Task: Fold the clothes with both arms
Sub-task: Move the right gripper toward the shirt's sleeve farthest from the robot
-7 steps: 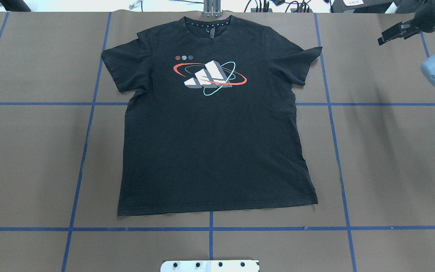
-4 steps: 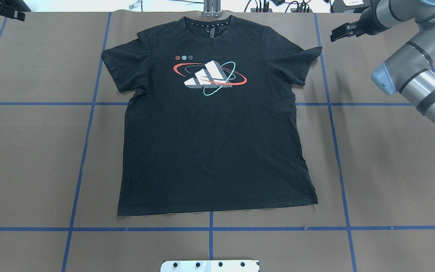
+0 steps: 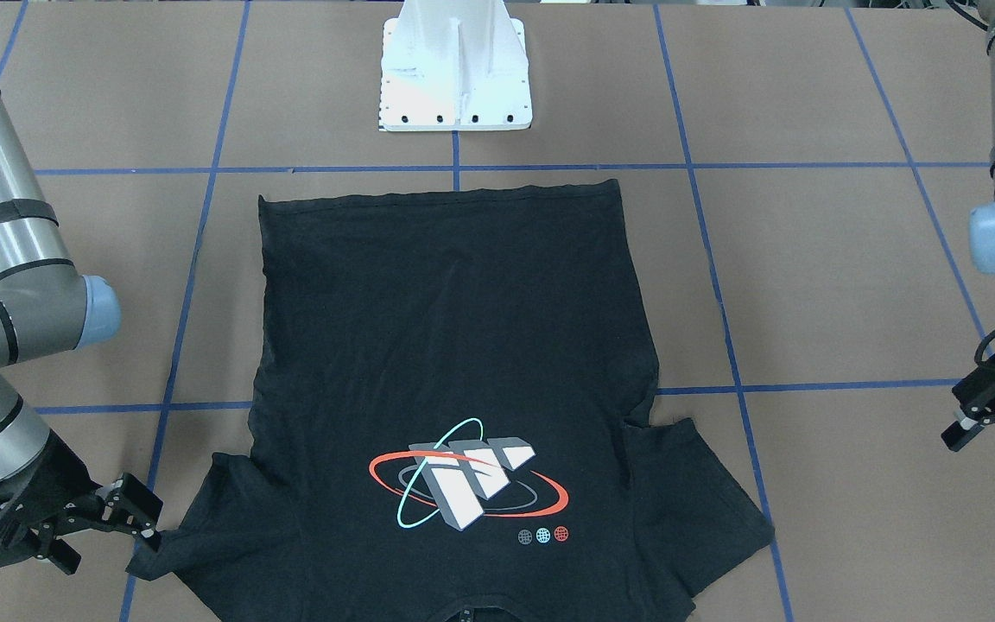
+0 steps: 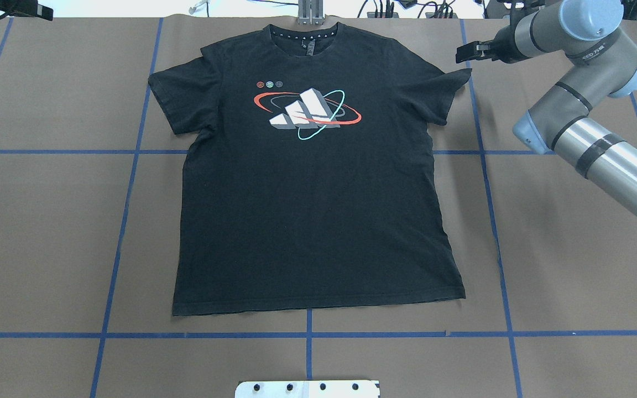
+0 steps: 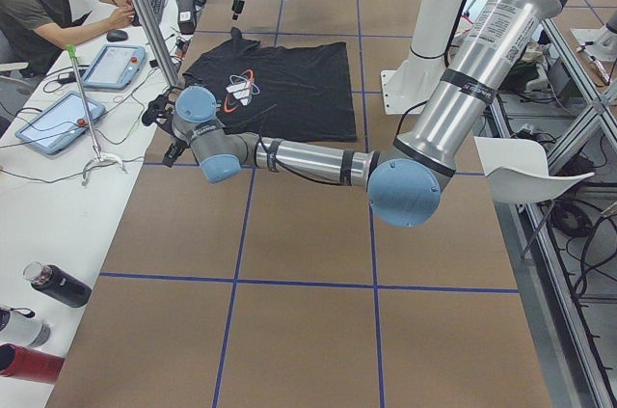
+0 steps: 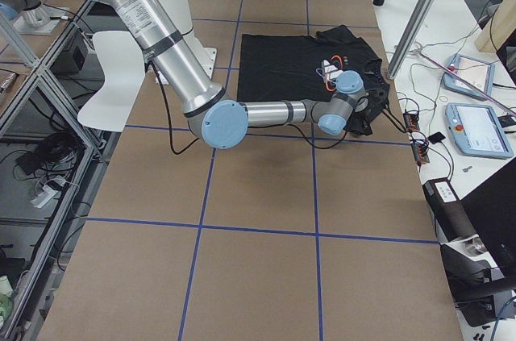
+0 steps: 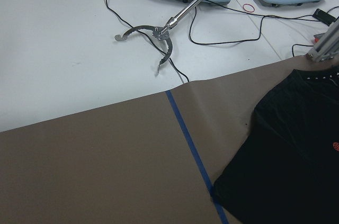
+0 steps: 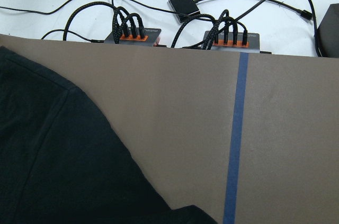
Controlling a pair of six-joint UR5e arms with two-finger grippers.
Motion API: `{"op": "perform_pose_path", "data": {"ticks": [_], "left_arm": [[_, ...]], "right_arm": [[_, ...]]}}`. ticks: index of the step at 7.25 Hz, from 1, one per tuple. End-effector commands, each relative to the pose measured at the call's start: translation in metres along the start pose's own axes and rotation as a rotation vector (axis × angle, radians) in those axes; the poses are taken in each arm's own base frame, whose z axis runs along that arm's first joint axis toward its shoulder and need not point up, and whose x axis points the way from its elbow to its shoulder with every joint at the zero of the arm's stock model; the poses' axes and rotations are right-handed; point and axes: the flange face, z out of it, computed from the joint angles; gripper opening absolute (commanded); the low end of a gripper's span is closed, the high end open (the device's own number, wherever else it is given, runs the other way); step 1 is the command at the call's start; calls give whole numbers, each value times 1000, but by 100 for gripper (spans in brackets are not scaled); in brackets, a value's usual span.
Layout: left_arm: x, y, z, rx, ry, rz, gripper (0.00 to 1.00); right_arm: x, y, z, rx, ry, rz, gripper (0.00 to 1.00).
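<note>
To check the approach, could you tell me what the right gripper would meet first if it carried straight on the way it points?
Most likely the near sleeve of the black T-shirt. The open right gripper points at the sleeve's tip, which is close by. Its height above the cloth is unclear.

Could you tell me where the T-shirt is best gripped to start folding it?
Probably the sleeve tip nearest the right pincer, pinched at its hem from the outer side: the T-shirt lies flat, print up, sleeves spread, so that edge is free.
</note>
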Motion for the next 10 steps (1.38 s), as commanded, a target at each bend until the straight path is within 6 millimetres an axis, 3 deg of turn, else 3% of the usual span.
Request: {"op": "perform_pose_path", "data": {"ticks": [1,3,4,7,8,10], "left_arm": [[9,-2,4,0,12,1,100],[10,-2,5,-1,13,3,100],[11,-2,6,-1,15,6,100],[12,-2,6,-2,16,6,100],[12,-2,6,-1,15,6,100],[11,-2,6,-1,13,5,100]], "right_arm": [[0,23,31,-24,22,5,97],[-5,24,37,-33,27,4,85],[-2,25,39,-37,32,7,72],[-9,20,38,-31,24,3,9],[-11,18,37,-28,21,3,0],[-12,15,37,-15,30,6,0]]}}
